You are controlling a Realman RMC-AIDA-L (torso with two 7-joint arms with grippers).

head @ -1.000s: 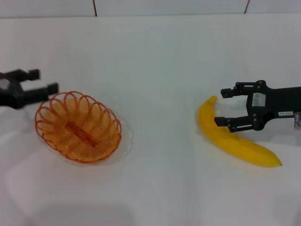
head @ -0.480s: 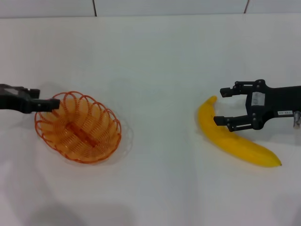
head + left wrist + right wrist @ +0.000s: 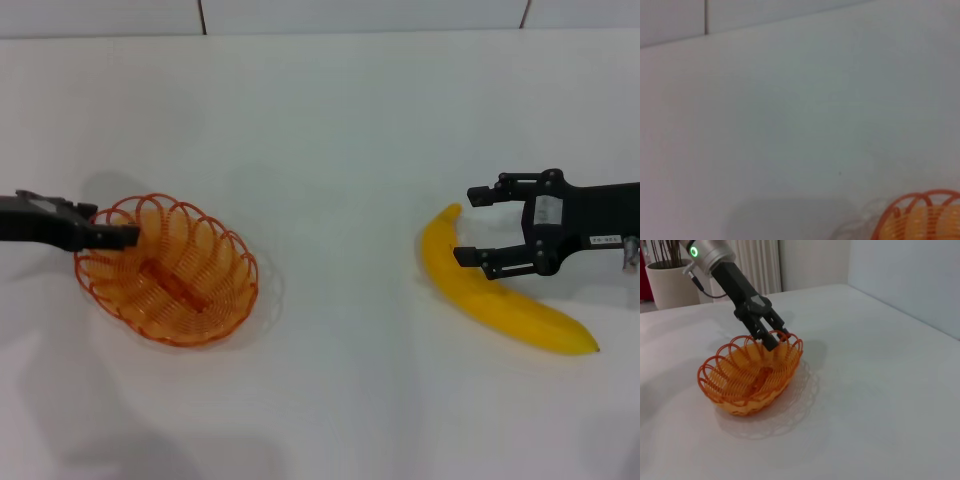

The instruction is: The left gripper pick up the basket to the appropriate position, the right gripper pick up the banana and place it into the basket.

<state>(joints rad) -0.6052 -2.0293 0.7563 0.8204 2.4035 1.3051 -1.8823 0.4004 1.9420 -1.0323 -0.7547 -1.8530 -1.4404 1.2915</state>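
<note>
Left gripper (image 3: 128,234) jaws straddle basket (image 3: 166,270) rim, closure unclear; thin wire could slip out. Right gripper (image 3: 470,225) jaws spread over banana (image 3: 490,298)

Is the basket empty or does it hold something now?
Empty. Only bare orange wire shows inside the basket; the banana lies on the table by the right claw.

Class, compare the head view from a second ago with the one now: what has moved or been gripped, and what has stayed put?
The left gripper has turned and moved right, over the near rim of the basket, its fingers now straddling that rim; a firm grip is not clear. The basket has not visibly shifted. The right gripper stays open above the banana, which lies on the table as before.
</note>
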